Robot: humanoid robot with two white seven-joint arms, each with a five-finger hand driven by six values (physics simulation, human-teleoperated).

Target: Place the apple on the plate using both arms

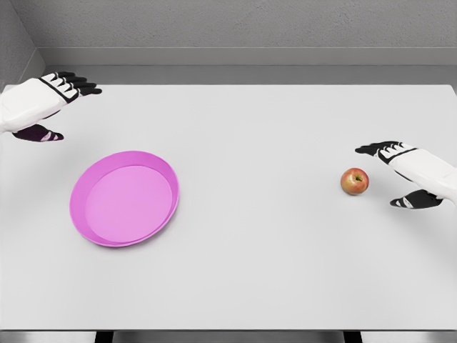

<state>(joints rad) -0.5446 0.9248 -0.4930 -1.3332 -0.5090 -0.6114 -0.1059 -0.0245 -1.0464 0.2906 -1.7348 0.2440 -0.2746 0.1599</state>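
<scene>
Apple (354,181): red-yellow, upright on the tabletop (285,257), near its right edge, untouched. My right hand (405,175): just beside the apple on its right, fingers spread, holding nothing. Plate (124,198): pink, left half of the tabletop, well apart from the apple. My left hand (51,100): far left corner, fingers spread, empty.

Left arm (21,107) cut by left edge, only forearm and left hand (61,96) showing. Right arm (432,175) cut by right edge past wrist. Table (285,271) legs barely visible at bottom edge. Apple (354,181) stem too small to tell.
</scene>
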